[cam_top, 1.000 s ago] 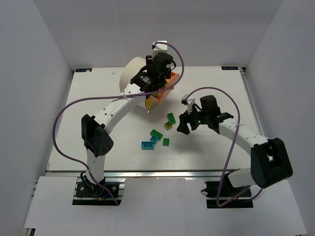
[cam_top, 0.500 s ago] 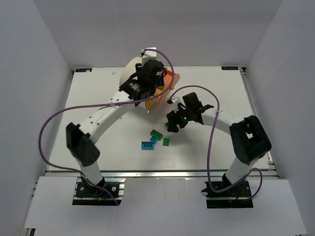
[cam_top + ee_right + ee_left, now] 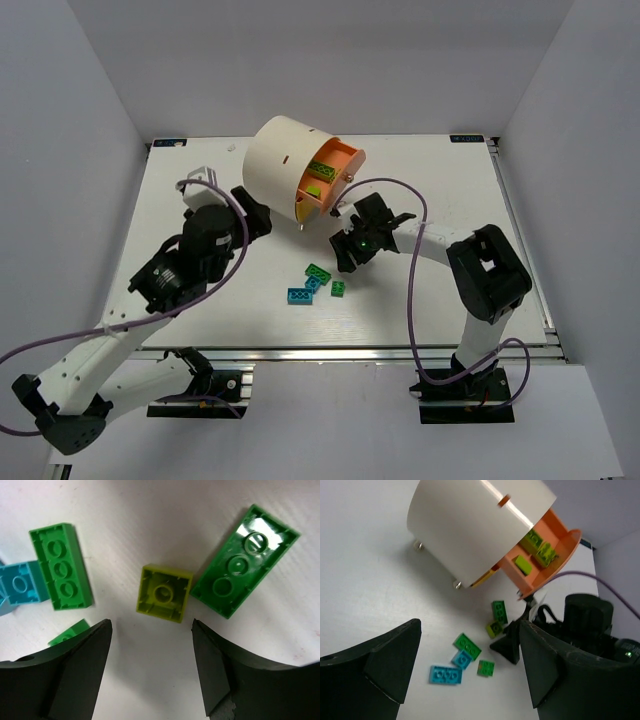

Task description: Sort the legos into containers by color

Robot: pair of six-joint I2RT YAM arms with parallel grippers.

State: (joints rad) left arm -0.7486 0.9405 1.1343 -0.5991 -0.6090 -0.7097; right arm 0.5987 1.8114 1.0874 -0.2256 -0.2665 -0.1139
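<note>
The cream drum (image 3: pixel 285 165) has its orange drawer (image 3: pixel 345 158) pulled open, with yellow-green legos (image 3: pixel 540 547) inside. My right gripper (image 3: pixel 348 255) is open, low over a yellow-green lego (image 3: pixel 164 593) that lies just ahead of its fingertips, next to a dark green lego (image 3: pixel 243 581). In the right wrist view the gripper (image 3: pixel 151 625) holds nothing. A green lego (image 3: pixel 319 272), a small green one (image 3: pixel 338 289) and two cyan legos (image 3: pixel 298 296) lie nearer the front. My left gripper (image 3: pixel 255 213) is open and empty, left of the drum's foot; the left wrist view (image 3: pixel 470 670) shows the same.
The drum stands on short legs (image 3: pixel 456 584) at the back middle of the white table (image 3: pixel 200 180). A purple cable (image 3: pixel 395 185) loops from the right arm near the drawer. White walls enclose the table on three sides.
My left gripper has pulled away from the orange drawer and back to the left front. My right gripper has moved left, over the yellow-green and dark green legos.
</note>
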